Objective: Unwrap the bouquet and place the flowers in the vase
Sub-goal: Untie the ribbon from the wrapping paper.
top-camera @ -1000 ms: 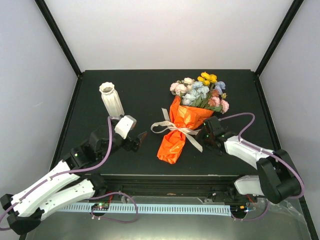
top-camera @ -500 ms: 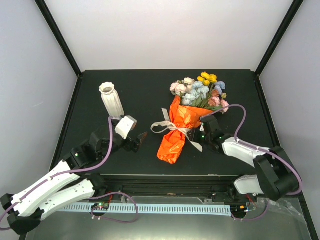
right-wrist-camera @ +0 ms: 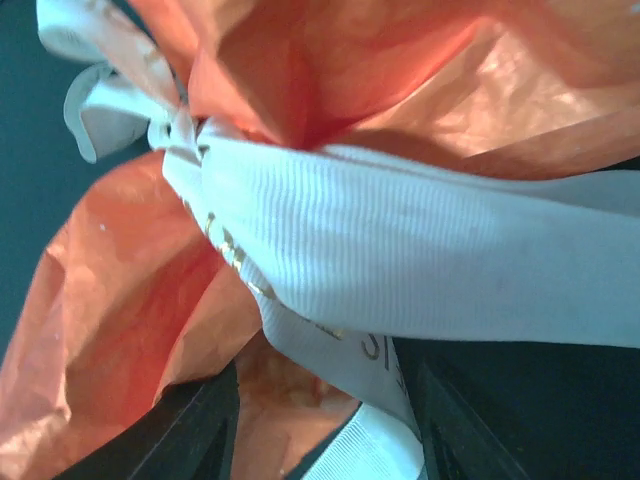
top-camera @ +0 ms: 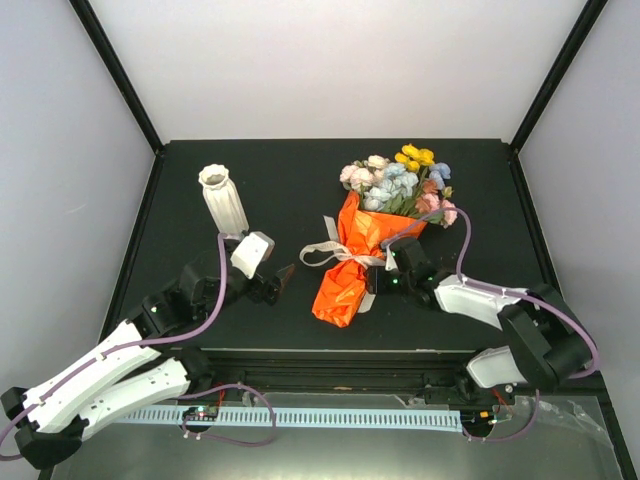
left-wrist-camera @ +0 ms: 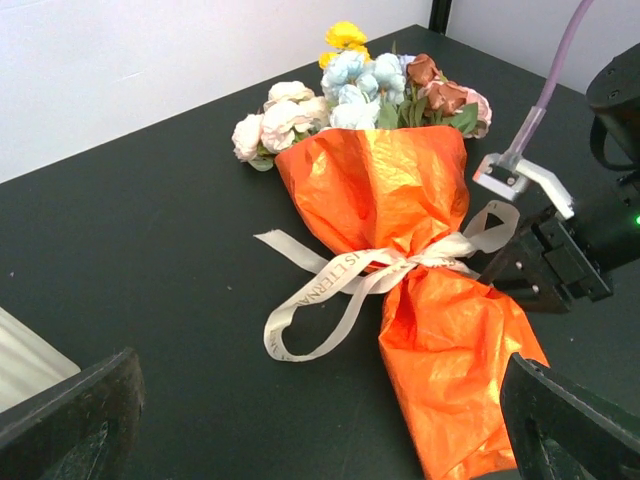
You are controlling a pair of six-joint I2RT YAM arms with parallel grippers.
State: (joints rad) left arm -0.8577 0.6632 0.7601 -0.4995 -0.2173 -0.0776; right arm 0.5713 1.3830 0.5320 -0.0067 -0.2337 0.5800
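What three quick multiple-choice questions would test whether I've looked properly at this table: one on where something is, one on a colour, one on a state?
1. Where is the vase?
A) Upright on the left of the table, apart from the bouquet
B) Lying on top of the bouquet
C) Tipped over at the table's right edge

2. What colour is the paper around the flowers?
A) Green
B) Silver
C) Orange

3. What state is the ribbon in?
A) Lying loose beside the vase
B) Tied round the paper
C) Wound round the vase's neck

Answers:
1 A: the top view shows it standing alone at the left, with bare table between it and the bouquet.
2 C: the wrapping is bright orange in every view.
3 B: the left wrist view shows it knotted where the paper is pinched in.
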